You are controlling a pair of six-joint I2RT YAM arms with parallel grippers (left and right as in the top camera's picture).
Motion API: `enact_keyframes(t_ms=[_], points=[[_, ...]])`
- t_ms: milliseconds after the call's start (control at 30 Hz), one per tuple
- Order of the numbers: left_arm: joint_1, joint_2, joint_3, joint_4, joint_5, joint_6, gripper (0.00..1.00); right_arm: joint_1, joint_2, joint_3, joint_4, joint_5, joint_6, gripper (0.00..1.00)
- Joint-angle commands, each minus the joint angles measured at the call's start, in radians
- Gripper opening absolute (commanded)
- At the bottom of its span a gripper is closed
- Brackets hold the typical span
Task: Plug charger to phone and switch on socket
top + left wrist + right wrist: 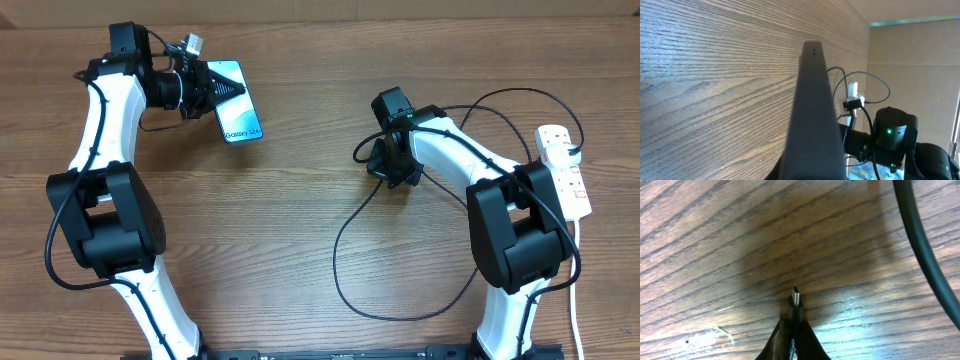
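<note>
Black charger tip [796,299] pinched tight in right claw [794,336], low over table [290,190] centre. Glowing phone [243,125] clamped in left claw [232,92], far left. White socket [566,172] lies at right edge.

our left arm [100,120] rises from its base, bends at the elbow and reaches away from us, the wrist turned sideways so our left gripper [228,92] lies roughly level. its jaws are closed across the middle of the phone [240,115], which reaches out to both sides of the fingers and sits edge-on to the wrist camera. our right arm [455,150] folds inward from its base with the wrist pitched steeply down, so our right gripper [792,330] points at the surface below. its jaws are pinched tight on the charger [796,300], whose small metal tip juts out just beyond the fingertips, centred between them.
</note>
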Motion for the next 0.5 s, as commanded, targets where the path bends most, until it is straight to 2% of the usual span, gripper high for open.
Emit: enact_keyframes(t_ms=[0,167,233,467], points=[[-0.010,-0.032,0.005,-0.003,0.023,0.024,0.04,0.008,0.030,-0.020,0.001,-0.006,-0.104,0.04],[-0.010,-0.032,0.005,-0.016,0.025,0.046,0.04,-0.025,0.019,0.139,-0.191,-0.109,-0.184,0.04],[-0.010,-0.032,0.005,-0.011,0.049,0.046,0.04,-0.040,0.009,0.197,-0.216,-0.198,-0.249,0.04],[-0.005,-0.032,0.005,0.053,0.337,0.094,0.04,-0.054,-0.013,0.232,-0.148,-0.858,-0.697,0.04]])
